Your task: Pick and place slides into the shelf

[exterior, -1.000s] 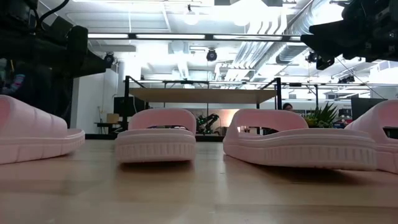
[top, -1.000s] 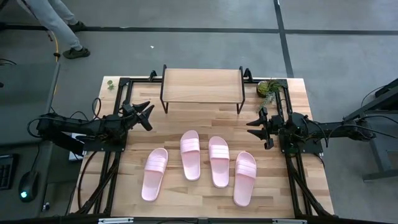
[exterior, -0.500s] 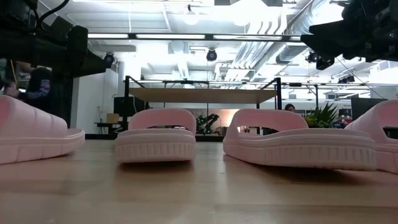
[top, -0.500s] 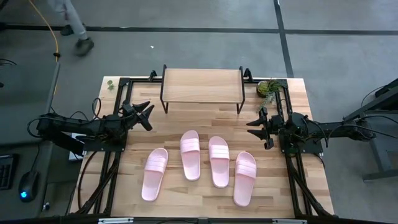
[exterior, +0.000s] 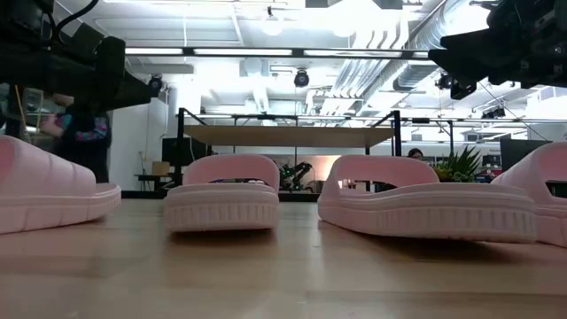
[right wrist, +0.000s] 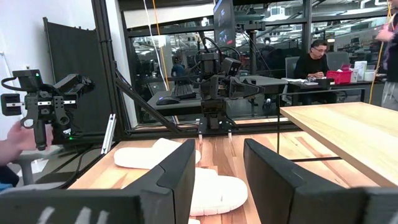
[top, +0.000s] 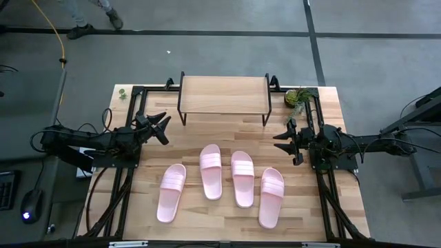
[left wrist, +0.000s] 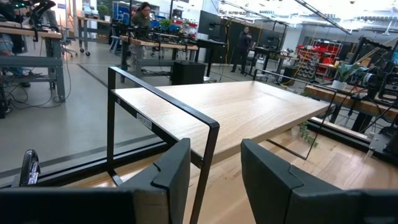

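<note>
Several pale pink slides lie sole-down on the table's near half in the high view: one at the left (top: 171, 192), two in the middle (top: 211, 171) (top: 242, 178), one at the right (top: 271, 197). The shelf (top: 224, 94), with a light plank top and black legs, stands at the far edge on its legs. My left gripper (top: 164, 127) hovers open at the table's left, level with the shelf's near left leg. My right gripper (top: 282, 141) hovers open at the right side. In the left wrist view the shelf (left wrist: 236, 109) lies just beyond the fingers.
A small green plant (top: 298, 97) sits at the far right corner beside the shelf. Black frame rails (top: 131, 110) run along both table sides. Bare wood lies between the slides and the shelf. A person (top: 83, 14) walks on the floor beyond the far left.
Both arms and all slides have kept still. Only the person beyond the table's far left has walked on across the floor.
</note>
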